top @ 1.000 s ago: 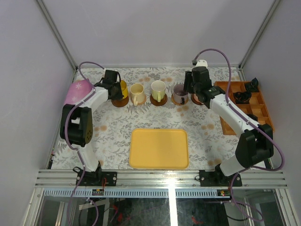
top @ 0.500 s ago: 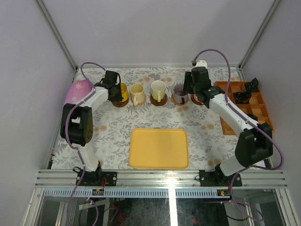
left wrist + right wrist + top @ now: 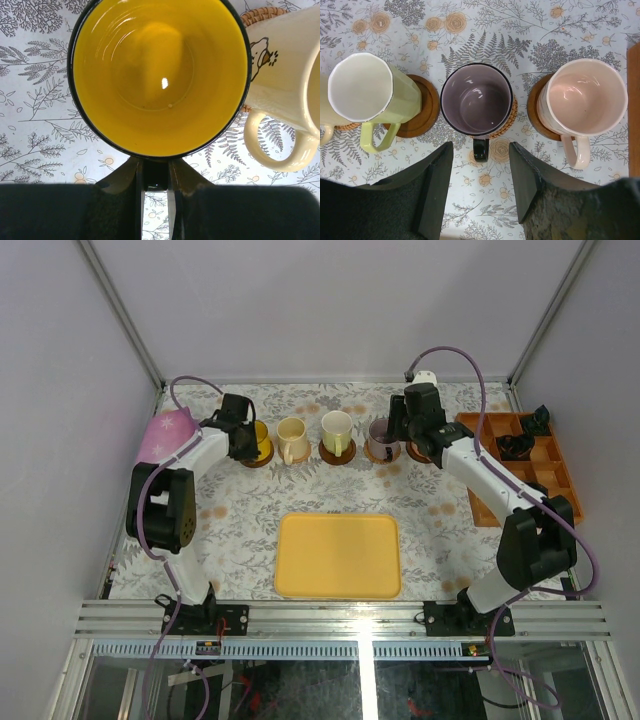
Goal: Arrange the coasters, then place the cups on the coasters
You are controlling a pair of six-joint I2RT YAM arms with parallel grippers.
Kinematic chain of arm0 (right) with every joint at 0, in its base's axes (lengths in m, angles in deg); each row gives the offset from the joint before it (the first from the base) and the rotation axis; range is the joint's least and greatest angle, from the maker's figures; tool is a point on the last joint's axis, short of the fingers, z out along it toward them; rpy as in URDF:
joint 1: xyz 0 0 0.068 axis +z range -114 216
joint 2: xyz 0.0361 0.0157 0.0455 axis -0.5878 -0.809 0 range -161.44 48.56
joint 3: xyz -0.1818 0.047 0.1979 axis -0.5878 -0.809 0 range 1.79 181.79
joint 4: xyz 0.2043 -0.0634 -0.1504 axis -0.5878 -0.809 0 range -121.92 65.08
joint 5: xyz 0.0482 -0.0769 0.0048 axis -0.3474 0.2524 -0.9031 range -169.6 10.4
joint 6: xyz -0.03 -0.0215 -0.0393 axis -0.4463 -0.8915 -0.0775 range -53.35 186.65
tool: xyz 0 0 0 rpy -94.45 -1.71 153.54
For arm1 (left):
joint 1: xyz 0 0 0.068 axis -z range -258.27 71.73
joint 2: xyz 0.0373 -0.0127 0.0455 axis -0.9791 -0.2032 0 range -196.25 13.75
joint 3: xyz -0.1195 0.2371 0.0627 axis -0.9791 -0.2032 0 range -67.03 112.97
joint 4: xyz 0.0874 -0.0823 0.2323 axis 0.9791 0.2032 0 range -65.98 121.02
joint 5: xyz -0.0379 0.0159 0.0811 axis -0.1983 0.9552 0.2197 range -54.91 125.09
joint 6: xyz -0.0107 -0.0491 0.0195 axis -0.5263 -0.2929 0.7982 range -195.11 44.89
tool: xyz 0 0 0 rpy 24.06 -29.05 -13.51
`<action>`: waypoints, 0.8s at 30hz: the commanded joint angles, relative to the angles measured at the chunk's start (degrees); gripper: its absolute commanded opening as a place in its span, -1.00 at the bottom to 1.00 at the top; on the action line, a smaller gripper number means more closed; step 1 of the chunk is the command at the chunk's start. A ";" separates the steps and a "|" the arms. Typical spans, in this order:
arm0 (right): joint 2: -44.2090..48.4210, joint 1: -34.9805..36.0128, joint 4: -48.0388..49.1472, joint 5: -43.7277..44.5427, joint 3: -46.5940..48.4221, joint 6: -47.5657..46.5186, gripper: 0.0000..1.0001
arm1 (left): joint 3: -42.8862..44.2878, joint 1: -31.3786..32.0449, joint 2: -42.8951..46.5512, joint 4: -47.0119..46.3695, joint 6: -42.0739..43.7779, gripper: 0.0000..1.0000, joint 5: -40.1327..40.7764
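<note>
Several cups stand in a row at the back. My left gripper [image 3: 155,172] is shut on the black handle of the yellow cup [image 3: 160,75], which sits over a dark coaster [image 3: 257,458]; my fingers hide the contact. Beside it the cream cup [image 3: 285,75] rests on a woven tan coaster [image 3: 260,12]. My right gripper [image 3: 481,170] is open, its fingers apart above the handle of the purple-grey cup [image 3: 476,99], which is on a tan coaster [image 3: 510,120]. The pale green cup [image 3: 367,87] and the pink cup [image 3: 585,97] stand on dark coasters.
A rectangular yellow tray [image 3: 338,555] lies at the front middle. An orange compartment tray [image 3: 520,475] with black objects [image 3: 515,445] is at the right edge. A pink-purple domed thing [image 3: 165,435] sits at the left, next to my left arm.
The right arm has crept slightly to the left. Both grippers and all cups stand as before.
</note>
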 commanded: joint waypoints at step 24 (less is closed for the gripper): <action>-1.52 -0.31 -0.40 -1.36 4.08 0.37 0.11 | -1.05 -0.93 2.05 -6.17 -2.91 -0.21 1.55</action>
